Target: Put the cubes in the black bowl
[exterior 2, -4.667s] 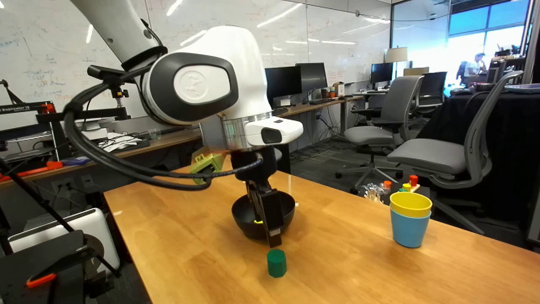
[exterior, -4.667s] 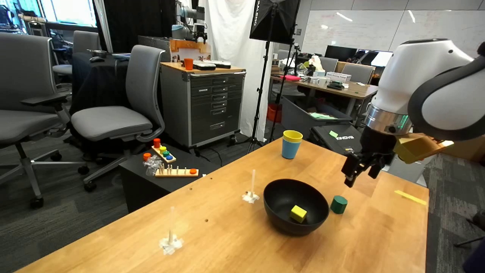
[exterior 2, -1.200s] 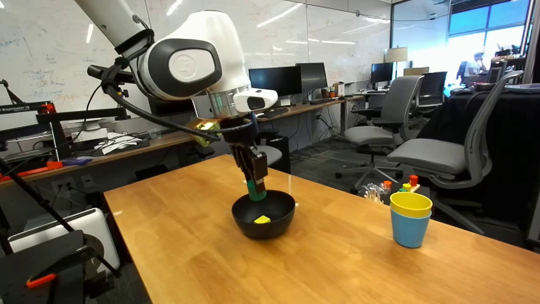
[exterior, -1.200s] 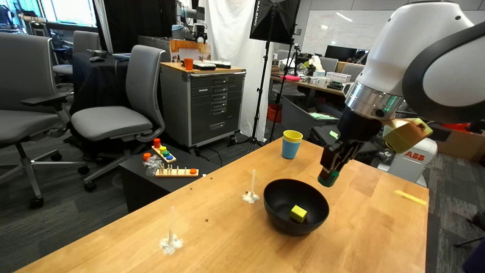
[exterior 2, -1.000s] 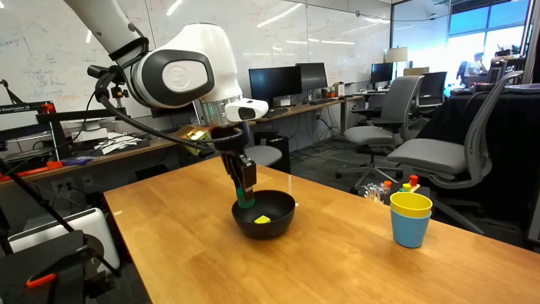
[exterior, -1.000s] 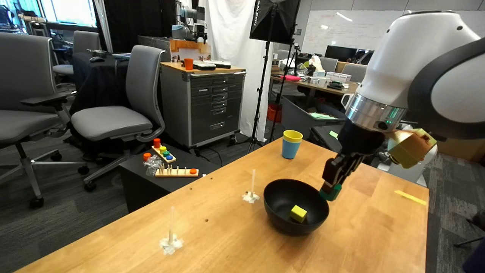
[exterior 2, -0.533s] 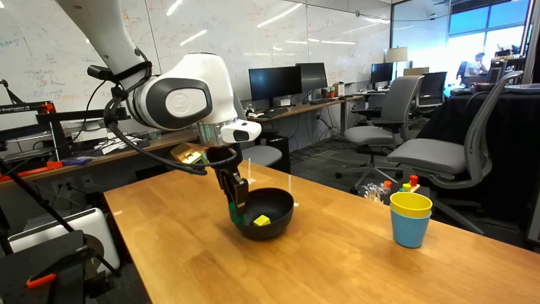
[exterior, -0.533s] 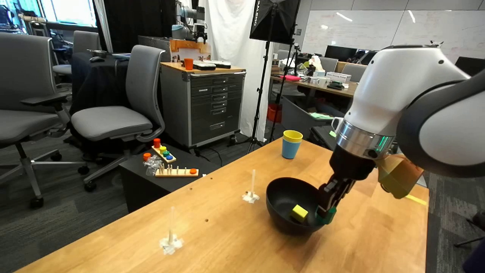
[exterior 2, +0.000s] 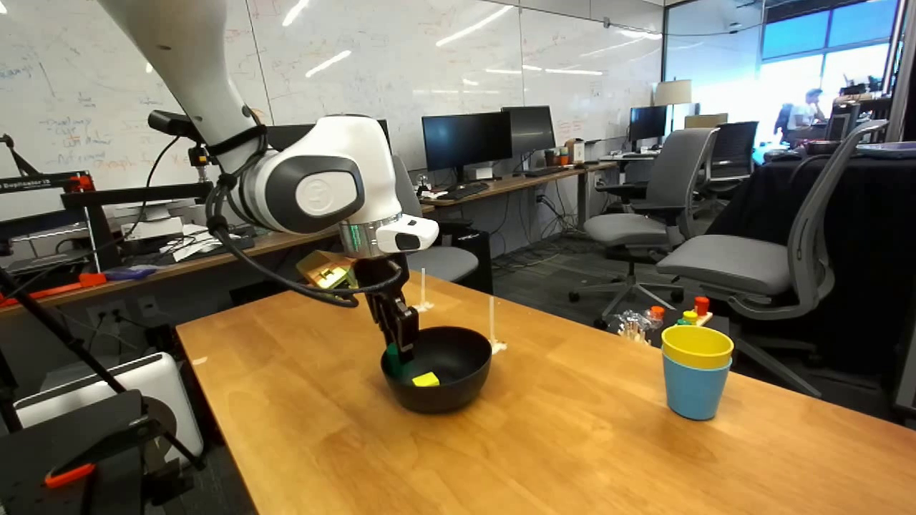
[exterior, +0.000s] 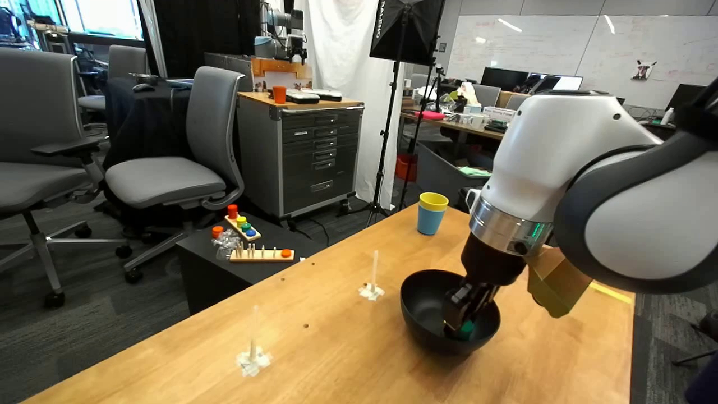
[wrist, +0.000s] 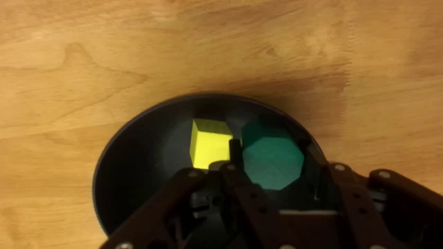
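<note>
The black bowl (exterior: 416, 317) stands on the table, seen in both exterior views. Inside it lies the yellow cube (exterior 2: 426, 380), mostly hidden behind the fingers in an exterior view but plain in the wrist view. My gripper (wrist: 272, 152) reaches down into the bowl, shut on the dark green cube (wrist: 273, 164), with a finger on each side of the eight-sided block. That green cube sits below the rim, close to the bowl's wall; whether it touches the bottom I cannot tell. The left finger (wrist: 236, 150) comes between the two cubes, right beside the yellow one.
A yellow cup nested in a blue cup (exterior 2: 695, 379) stands near the table's edge. Thin pale pegs are taped upright on the wooden table, one peg (exterior: 374, 270) just beside the bowl. A low black stand (exterior: 196, 275) with peg toys is beyond the edge.
Earlier the green cube stood on the table beside the bowl; my gripper took hold of it, lifted it over the rim and lowered it inside. The bowl has shifted slightly during the last second.
</note>
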Tool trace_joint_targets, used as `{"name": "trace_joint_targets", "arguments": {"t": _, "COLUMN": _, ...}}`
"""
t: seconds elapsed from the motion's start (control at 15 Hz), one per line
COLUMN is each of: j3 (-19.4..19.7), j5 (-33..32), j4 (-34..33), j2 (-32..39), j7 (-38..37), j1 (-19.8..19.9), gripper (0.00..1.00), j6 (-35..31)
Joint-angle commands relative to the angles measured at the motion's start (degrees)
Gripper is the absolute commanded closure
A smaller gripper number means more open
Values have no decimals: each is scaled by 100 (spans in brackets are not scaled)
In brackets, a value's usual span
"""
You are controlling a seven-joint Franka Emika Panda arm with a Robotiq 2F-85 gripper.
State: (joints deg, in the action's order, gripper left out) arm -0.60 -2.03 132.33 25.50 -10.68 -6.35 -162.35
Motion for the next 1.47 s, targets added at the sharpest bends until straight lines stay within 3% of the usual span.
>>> {"name": "trace_joint_targets", "arguments": {"t": 0.0, "j3": 19, "j5": 114, "j4": -259, "j2": 127, "j7": -73, "j1": -114, "gripper": 81, "j6": -75}}
{"name": "trace_joint_targets", "arguments": {"t": 0.07, "j3": 40, "j5": 93, "j4": -281, "j2": 143, "j7": -78, "j1": -133, "gripper": 81, "j6": -75}}
{"name": "trace_joint_targets", "arguments": {"t": 0.13, "j3": 70, "j5": 68, "j4": -293, "j2": 165, "j7": -90, "j1": -151, "gripper": 41, "j6": -99}}
{"name": "trace_joint_targets", "arguments": {"t": 0.2, "j3": 88, "j5": 58, "j4": -301, "j2": 177, "j7": -100, "j1": -160, "gripper": 30, "j6": -112}}
{"name": "trace_joint_targets", "arguments": {"t": 0.47, "j3": 113, "j5": 76, "j4": -327, "j2": 172, "j7": -108, "j1": -141, "gripper": 1, "j6": -90}}
{"name": "trace_joint_targets", "arguments": {"t": 0.73, "j3": -30, "j5": 201, "j4": -180, "j2": -218, "j7": 10, "j1": -16, "gripper": 0, "j6": 155}}
{"name": "trace_joint_targets", "arguments": {"t": 1.07, "j3": -701, "j5": 856, "j4": 340, "j2": -1625, "j7": 1025, "j1": 481, "gripper": 0, "j6": 1204}}
{"name": "trace_joint_targets", "arguments": {"t": 1.2, "j3": -898, "j5": 1439, "j4": 473, "j2": -2232, "j7": 1835, "j1": 619, "gripper": 0, "j6": 1891}}
{"name": "trace_joint_targets", "arguments": {"t": 1.33, "j3": -756, "j5": 1787, "j4": 591, "j2": -2883, "j7": 2324, "j1": 557, "gripper": 0, "j6": 2811}}
{"name": "trace_joint_targets", "arguments": {"t": 1.4, "j3": -602, "j5": 1636, "j4": 662, "j2": -3179, "j7": 2155, "j1": 485, "gripper": 0, "j6": 3335}}
